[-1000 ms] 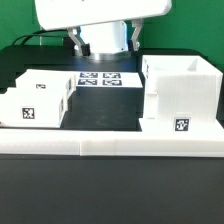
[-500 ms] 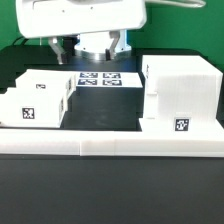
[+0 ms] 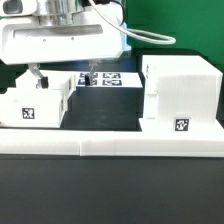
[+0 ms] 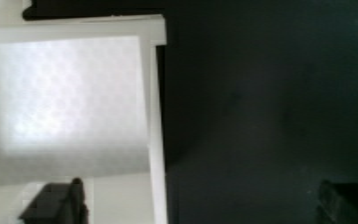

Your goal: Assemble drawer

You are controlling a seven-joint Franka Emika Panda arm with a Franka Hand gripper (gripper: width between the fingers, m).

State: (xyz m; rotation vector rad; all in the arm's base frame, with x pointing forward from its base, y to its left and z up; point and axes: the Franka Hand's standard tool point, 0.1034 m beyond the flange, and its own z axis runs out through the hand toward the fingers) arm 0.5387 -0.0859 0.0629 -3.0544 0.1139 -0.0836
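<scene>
The large white hollow shell (image 3: 181,92) stands at the exterior view's right, with a tag low on its front. Two smaller flat white boxes (image 3: 38,102) lie side by side at the exterior view's left; the front one carries a tag. My gripper (image 3: 64,74) hangs just above the right edge of these boxes, its jaws wide apart with nothing between them. In the wrist view my gripper (image 4: 202,203) shows both dark fingertips (image 4: 55,201) far apart. One is over a flat white box top (image 4: 69,100), the other over the black table.
The marker board (image 3: 108,78) lies on the black table behind the parts, partly hidden by my hand. A long low white rail (image 3: 110,146) runs across the table in front of the parts. A bare black strip of table separates the flat boxes from the shell.
My hand has moved from above the marker board toward the exterior view's left and come lower, now over the flat boxes. The parts have not moved.
</scene>
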